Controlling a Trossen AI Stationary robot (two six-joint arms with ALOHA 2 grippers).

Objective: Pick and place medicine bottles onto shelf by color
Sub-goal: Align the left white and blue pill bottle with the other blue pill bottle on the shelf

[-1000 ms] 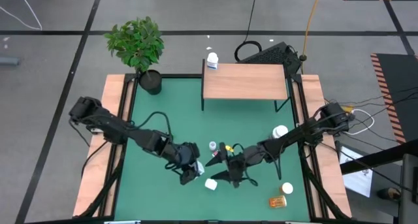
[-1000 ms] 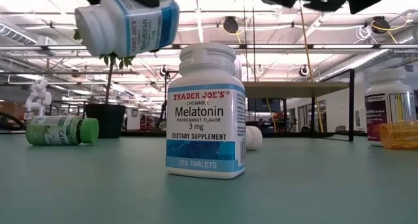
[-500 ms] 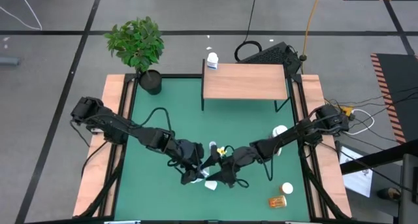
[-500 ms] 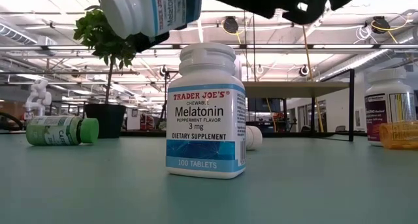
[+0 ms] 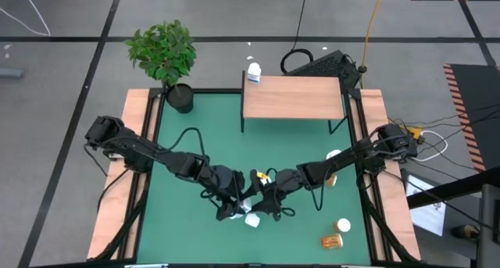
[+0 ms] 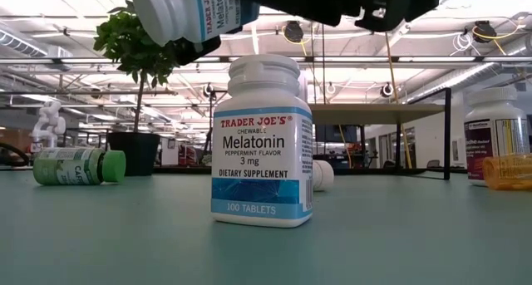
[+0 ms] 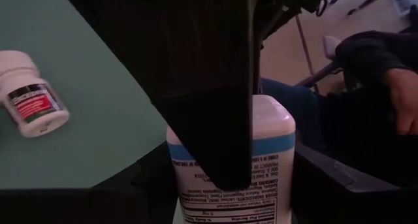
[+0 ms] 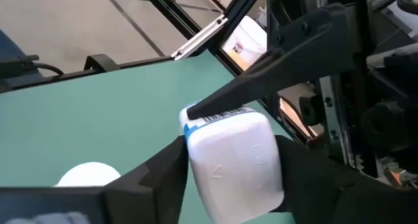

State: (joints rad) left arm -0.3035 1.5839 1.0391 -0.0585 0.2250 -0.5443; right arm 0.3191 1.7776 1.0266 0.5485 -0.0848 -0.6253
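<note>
A white medicine bottle with a blue-banded label point(image 6: 187, 9) hangs tilted above the green mat, cap toward the table's left. My left gripper point(image 5: 237, 205) and my right gripper point(image 5: 263, 203) meet over the mat's near middle, both shut on this bottle. A like bottle point(image 6: 262, 140) stands upright on its base just below them. The shelf point(image 5: 293, 98) stands at the mat's far edge, with one white bottle point(image 5: 254, 73) at its far left corner. My left gripper pinches the held bottle's body point(image 7: 196, 185) between its two fingers, coming slanting down from the table's left. The bottle is lifted clear and tilted. My right gripper's finger covers much of it in the left wrist view. My right gripper pinches the bottle's base end point(image 8: 235, 165) between its two fingers, one on each side wall. It comes nearly level from the table's right, so the bottle's flat bottom faces its camera. The bottle is clear of the mat.
A green-capped bottle point(image 6: 79, 166) lies on its side at the left. A white bottle point(image 5: 334, 156), another white one point(image 5: 343, 225) and an amber one point(image 5: 332, 241) sit at the right. A potted plant point(image 5: 164, 53) stands at the far left corner. A person point(image 7: 385, 74) sits by the table's near right corner.
My right gripper has gone toward the table's left, up to my left gripper, and its fingers have closed in on the held bottle's base end. My left gripper has rolled and carried the bottle a little up and rightward; it stays clear of the mat.
</note>
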